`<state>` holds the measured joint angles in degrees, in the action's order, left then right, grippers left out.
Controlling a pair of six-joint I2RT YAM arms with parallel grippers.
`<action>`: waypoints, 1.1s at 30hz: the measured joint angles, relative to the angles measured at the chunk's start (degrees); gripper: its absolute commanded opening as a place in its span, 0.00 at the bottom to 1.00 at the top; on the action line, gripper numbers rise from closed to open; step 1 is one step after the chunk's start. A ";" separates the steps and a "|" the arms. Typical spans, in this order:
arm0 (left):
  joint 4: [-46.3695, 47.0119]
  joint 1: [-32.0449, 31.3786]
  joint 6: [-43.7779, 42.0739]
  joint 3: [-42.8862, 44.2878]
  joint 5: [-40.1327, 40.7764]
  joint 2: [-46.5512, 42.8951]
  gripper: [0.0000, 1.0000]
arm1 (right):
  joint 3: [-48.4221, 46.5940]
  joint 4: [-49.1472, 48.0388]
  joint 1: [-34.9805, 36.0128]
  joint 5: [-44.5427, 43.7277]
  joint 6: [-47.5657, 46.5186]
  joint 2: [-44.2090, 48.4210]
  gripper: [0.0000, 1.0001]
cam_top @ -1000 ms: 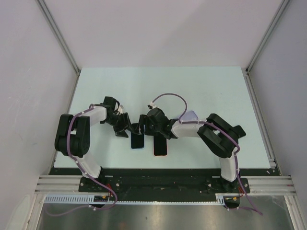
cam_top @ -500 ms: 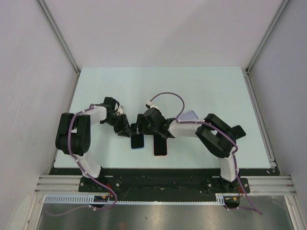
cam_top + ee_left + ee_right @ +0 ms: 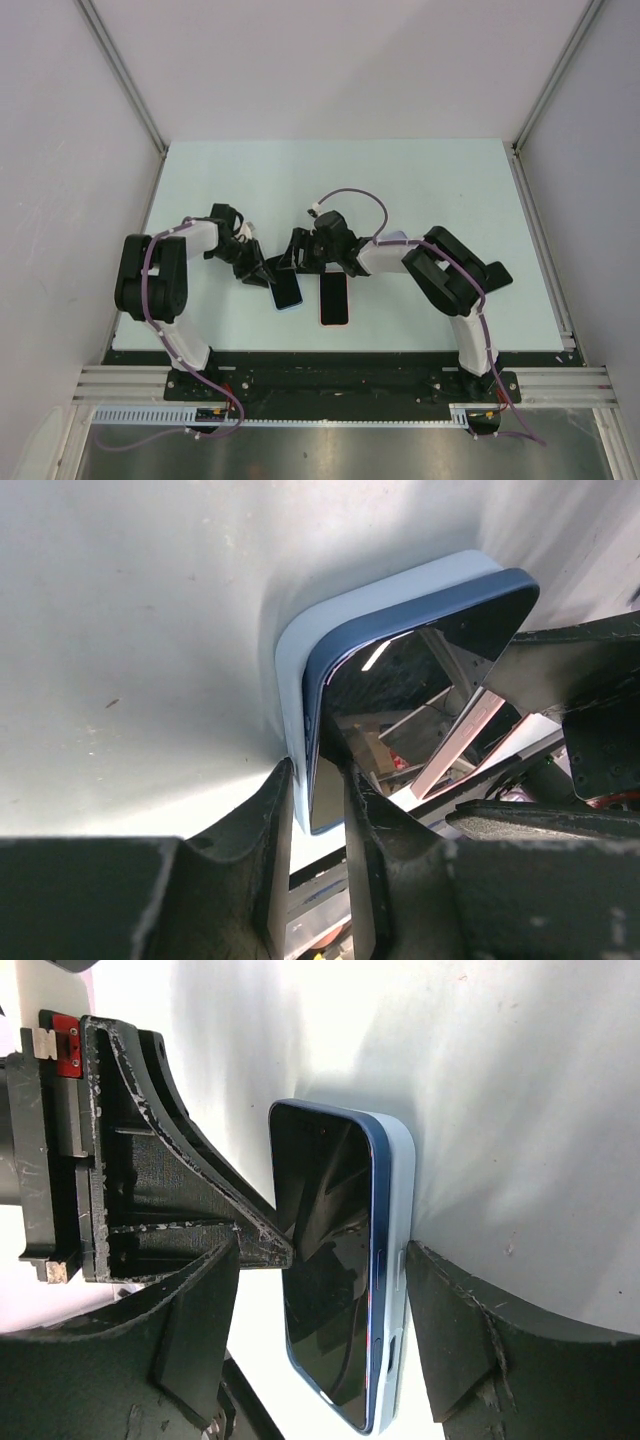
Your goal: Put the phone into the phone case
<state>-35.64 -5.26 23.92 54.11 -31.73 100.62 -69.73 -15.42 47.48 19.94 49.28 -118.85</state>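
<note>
The dark-screened phone [image 3: 288, 291] with a navy rim lies against the pale blue phone case [image 3: 290, 670], near the table's front. Its rim stands proud of the case along one side [image 3: 378, 1220]. My left gripper [image 3: 318, 780] is shut on a corner of the pair, one finger on the case's back and the other on the screen [image 3: 420, 670]. From the top it shows at the phone's upper left [image 3: 266, 274]. My right gripper [image 3: 325, 1260] is open and straddles the phone. One finger [image 3: 450, 1330] rests at the case's [image 3: 400, 1210] back; the other stands off the screen.
A second dark phone in a red-edged case [image 3: 334, 298] lies flat just right of the pair. Both forearms meet over the table's [image 3: 420, 180] near middle. A purple cable [image 3: 350, 197] loops above the right wrist. Grey walls enclose the table.
My left jaws have closed onto the phone and case. The right gripper has swung back and left, to the phone's far end. The phone has turned slightly.
</note>
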 measured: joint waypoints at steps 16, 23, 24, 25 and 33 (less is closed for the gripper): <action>4.83 2.29 0.24 -5.68 -3.19 -3.17 0.20 | 2.75 -11.10 -2.38 8.31 2.69 -2.56 0.70; 5.27 2.95 0.48 -6.19 -4.33 -3.15 0.23 | 3.19 -12.81 -2.78 9.99 2.84 -2.78 0.70; 5.68 3.21 0.55 -6.54 -4.79 -3.15 0.24 | 3.19 -12.92 -2.86 10.27 2.84 -2.84 0.70; 6.12 3.48 0.68 -6.93 -5.29 -3.19 0.24 | 3.21 -13.11 -2.95 10.56 2.82 -2.97 0.70; 7.52 4.04 1.38 -8.90 -6.27 -4.35 0.22 | 3.23 -13.62 -3.15 12.13 3.21 -3.23 0.70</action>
<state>-28.12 -1.21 25.30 45.21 -38.00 96.27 -66.50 -29.04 44.34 32.08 52.49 -122.08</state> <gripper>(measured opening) 0.232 0.705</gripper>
